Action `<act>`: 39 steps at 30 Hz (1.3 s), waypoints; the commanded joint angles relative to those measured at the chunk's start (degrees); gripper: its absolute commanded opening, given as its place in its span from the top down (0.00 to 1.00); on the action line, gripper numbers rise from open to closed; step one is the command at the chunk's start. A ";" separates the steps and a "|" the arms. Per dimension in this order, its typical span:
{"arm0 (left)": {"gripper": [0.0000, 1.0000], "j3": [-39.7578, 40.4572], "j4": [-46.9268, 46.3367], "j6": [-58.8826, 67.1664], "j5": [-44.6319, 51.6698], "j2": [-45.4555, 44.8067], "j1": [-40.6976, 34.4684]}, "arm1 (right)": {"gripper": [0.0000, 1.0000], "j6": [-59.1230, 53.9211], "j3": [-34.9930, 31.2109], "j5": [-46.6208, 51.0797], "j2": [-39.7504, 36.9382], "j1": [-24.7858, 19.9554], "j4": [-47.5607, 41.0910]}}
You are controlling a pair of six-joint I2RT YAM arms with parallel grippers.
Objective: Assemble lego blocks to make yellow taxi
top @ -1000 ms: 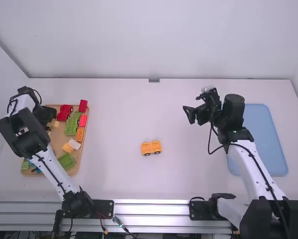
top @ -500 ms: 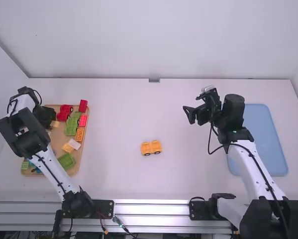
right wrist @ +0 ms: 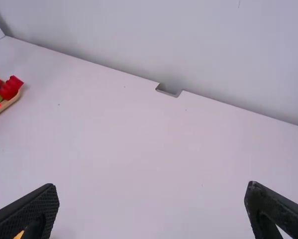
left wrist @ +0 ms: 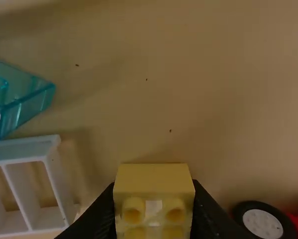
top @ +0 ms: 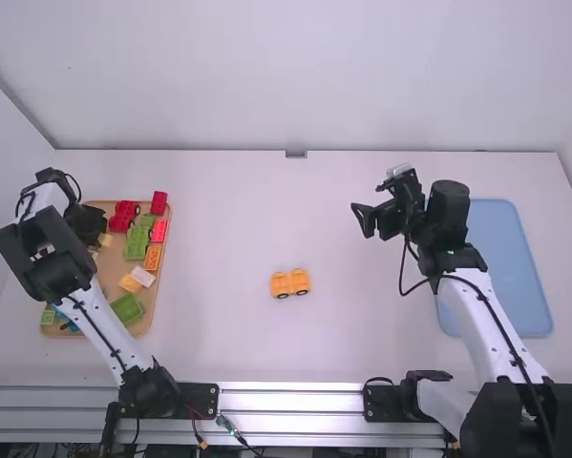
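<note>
Pale, plain walls [top: 295, 76] rise behind the white table [top: 362, 334].

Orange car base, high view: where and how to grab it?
Likely by its two short ends, from above: the orange car base stands in the open, its wheels showing along the near long side, so an end grip should miss them.

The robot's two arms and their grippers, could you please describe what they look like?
The left arm and right arm have white links, black joints and black cables. The left gripper and right gripper are black; the right one's fingers taper and look textured.
</note>
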 commanded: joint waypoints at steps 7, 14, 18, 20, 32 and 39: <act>0.82 5.81 -5.57 8.33 0.39 0.68 -0.15 | 0.01 0.24 2.01 -0.37 -0.09 0.00 0.33; 0.96 15.50 -17.79 14.36 0.52 0.66 -0.20 | 0.01 0.24 2.03 -0.33 -0.09 0.00 0.57; 0.98 18.47 -21.33 17.20 0.83 0.33 -1.51 | 0.01 0.24 2.03 -0.39 -0.09 0.00 0.57; 0.98 18.21 -21.24 18.23 0.85 -0.28 -2.34 | 0.01 0.26 2.03 -0.42 -0.09 0.11 0.52; 0.98 -12.70 -2.60 30.49 1.22 -24.00 -14.12 | 0.01 0.17 2.03 -0.44 -0.09 1.27 0.46; 0.98 -33.20 -1.42 76.50 16.26 -41.70 -29.14 | 0.01 0.11 2.03 -0.33 -0.09 2.03 2.54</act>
